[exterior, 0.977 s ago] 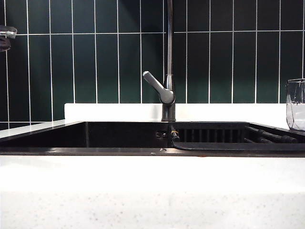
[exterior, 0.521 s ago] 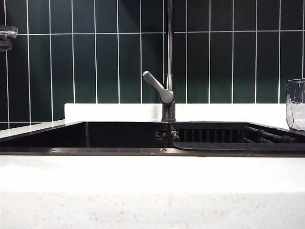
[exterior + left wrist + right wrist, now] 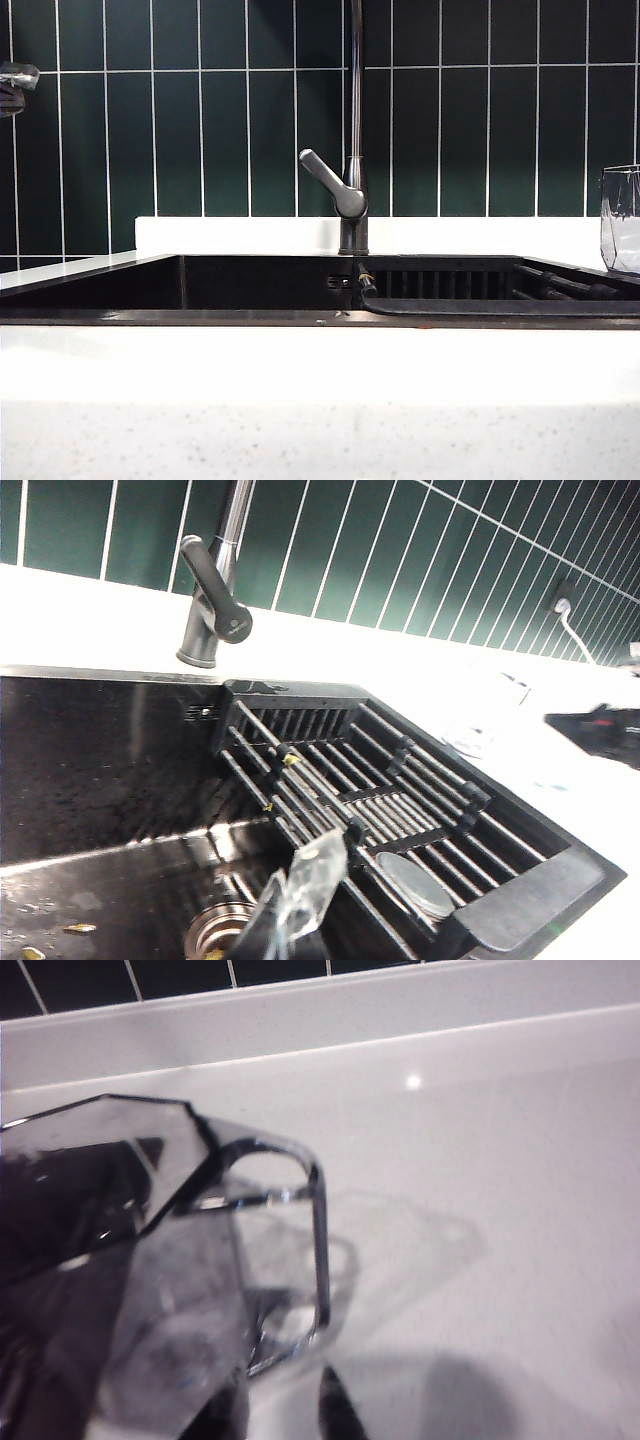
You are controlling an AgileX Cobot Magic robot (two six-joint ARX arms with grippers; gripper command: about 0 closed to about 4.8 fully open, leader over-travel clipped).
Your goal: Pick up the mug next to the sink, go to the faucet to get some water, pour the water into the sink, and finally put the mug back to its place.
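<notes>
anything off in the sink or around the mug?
Small yellowish bits lie on the sink floor near the drain. The mug stands upright on the counter by the right gripper; left gripper hangs shut over the basin. No spill.

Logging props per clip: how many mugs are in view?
1. The clear mug stands on the white counter right of the sink; the right gripper is beside it. Any others would be out of frame.
</notes>
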